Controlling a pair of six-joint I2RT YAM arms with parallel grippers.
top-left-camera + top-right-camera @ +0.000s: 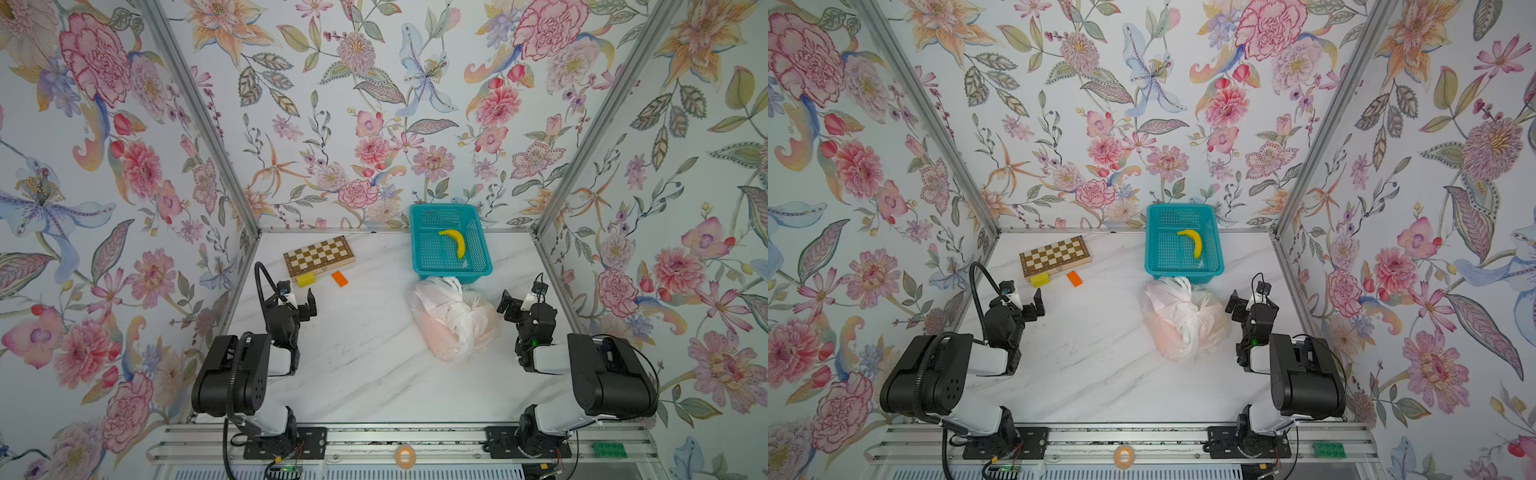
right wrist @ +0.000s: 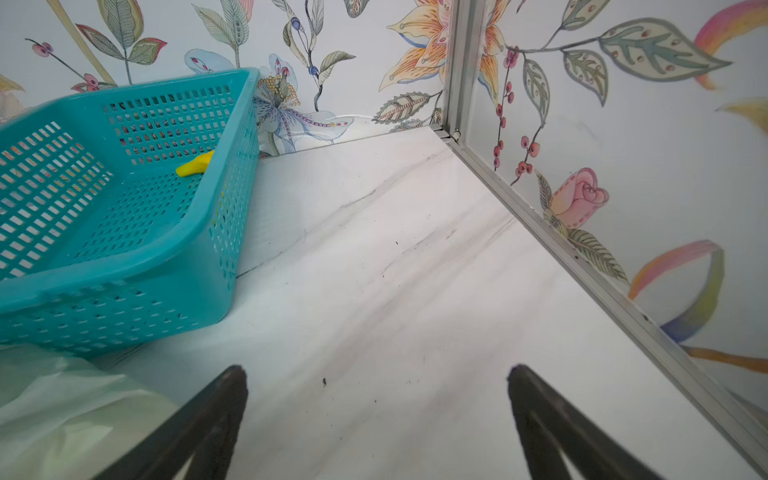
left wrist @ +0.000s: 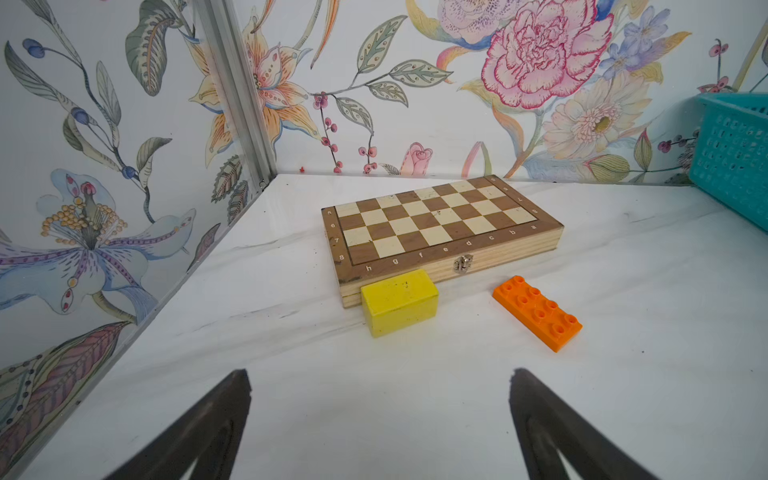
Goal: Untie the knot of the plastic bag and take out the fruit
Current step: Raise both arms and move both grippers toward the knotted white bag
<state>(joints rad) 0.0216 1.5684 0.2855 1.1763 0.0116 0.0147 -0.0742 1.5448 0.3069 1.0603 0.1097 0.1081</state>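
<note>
While the left gripper [image 3: 380, 376] and right gripper [image 2: 376, 370] gape empty, one crinkly see-through white plastic bag [image 1: 440, 324], knot [image 1: 466, 316] tied, orangey inside, sits against one teal basket [image 1: 420, 245] with one banana [image 1: 456, 242].

Ahead of your left gripper [image 3: 380, 374] lies the chessboard [image 3: 440, 224], with a block [image 3: 399, 307] against its near side and a studded brick [image 3: 538, 311] near that, toward the basket [image 3: 731, 166]. The plastic bag [image 1: 453, 320] lies just left of your right gripper [image 2: 376, 370]. The basket stands just beyond the bag, a banana [image 1: 455, 243] in it.
</note>
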